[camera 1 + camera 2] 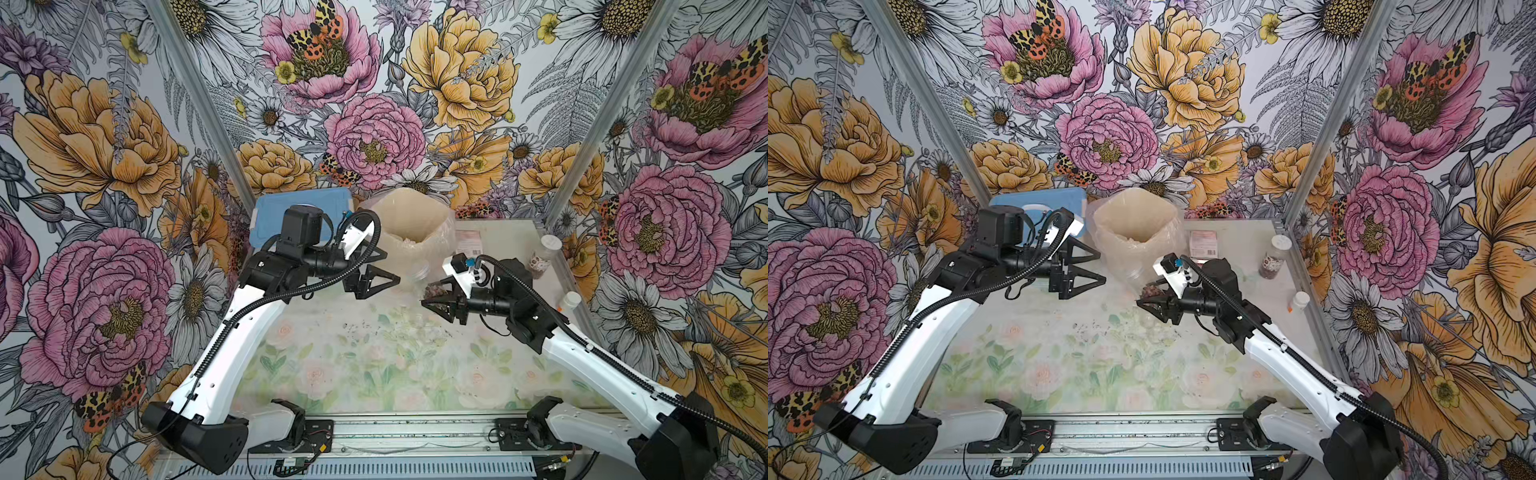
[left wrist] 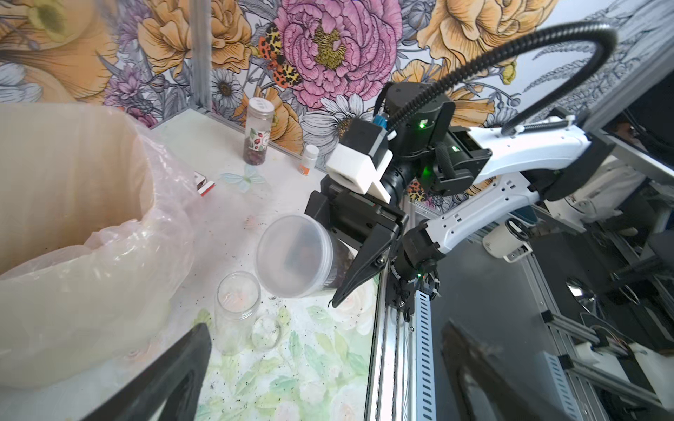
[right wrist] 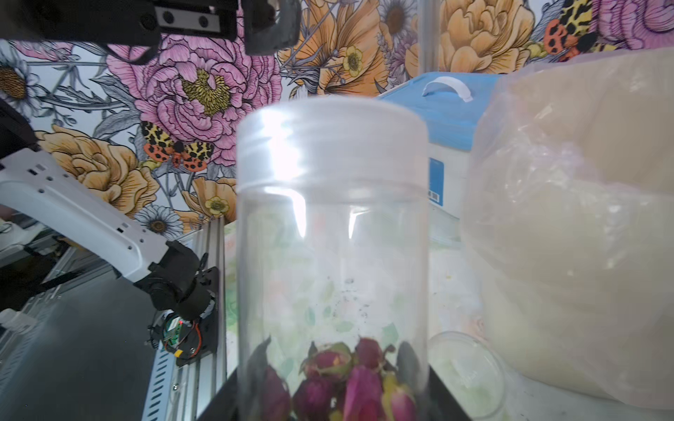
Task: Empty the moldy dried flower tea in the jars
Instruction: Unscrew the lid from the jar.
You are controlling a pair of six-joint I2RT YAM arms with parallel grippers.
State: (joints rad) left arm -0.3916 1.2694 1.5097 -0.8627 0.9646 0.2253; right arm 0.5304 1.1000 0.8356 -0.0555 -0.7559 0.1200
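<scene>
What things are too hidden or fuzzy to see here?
- Bin contents: both top views, its own walls hide most.
- Labelled jar writing: left wrist view, too small and blurry.
- Held jar base: right wrist view, cut off by the edge.
- Blue-lidded box: both top views, left arm covers part.

Lidded jar (image 2: 291, 255), open jar (image 2: 236, 313), labelled jar (image 2: 258, 136): three jars. Clear lid (image 2: 266, 337), one. Small bottle (image 2: 309, 159), one. Lined bin (image 2: 73, 164), one. Blue-lidded box (image 3: 448, 109), one. Red-white packet (image 2: 204, 186), one.

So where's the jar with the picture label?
In a top view the labelled jar stands upright at the far right edge of the table, just behind the small white-capped bottle.
</scene>
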